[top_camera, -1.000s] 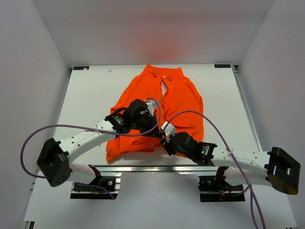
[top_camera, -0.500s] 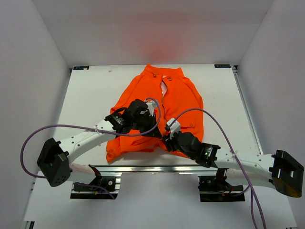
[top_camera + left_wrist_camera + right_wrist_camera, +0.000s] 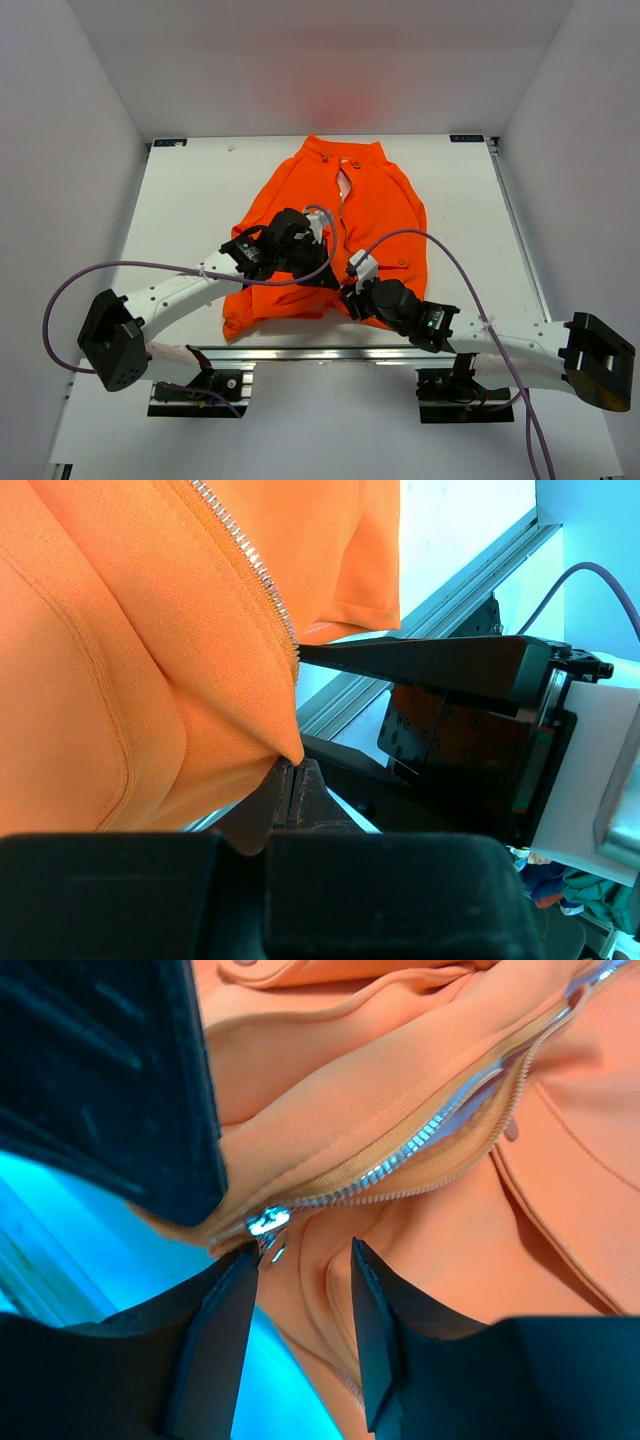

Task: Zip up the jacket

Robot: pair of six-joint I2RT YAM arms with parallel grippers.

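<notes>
The orange jacket (image 3: pixel 378 205) lies flat on the white table (image 3: pixel 195 200), collar at the far end, its upper front parted. My left gripper (image 3: pixel 322 272) is shut on the jacket's bottom hem (image 3: pixel 285 748) beside the zipper teeth (image 3: pixel 245 562). In the left wrist view its jaws (image 3: pixel 290 780) press together on the fabric corner. My right gripper (image 3: pixel 350 290) sits just right of it at the hem. In the right wrist view it (image 3: pixel 300 1285) stands open, with the silver zipper slider (image 3: pixel 268 1222) and its pull tab (image 3: pixel 272 1248) touching the left fingertip (image 3: pixel 235 1280). Orange fabric fills the gap.
An aluminium rail (image 3: pixel 330 352) runs along the table's near edge just below both grippers. Purple cables (image 3: pixel 425 240) loop over the jacket's lower right. White walls (image 3: pixel 90 150) enclose the table on three sides. The left gripper's black finger (image 3: pixel 110 1080) crowds the slider.
The right arm's wrist has risen slightly and turned, the jaws narrowing a little. The left arm and the jacket have stayed put.
</notes>
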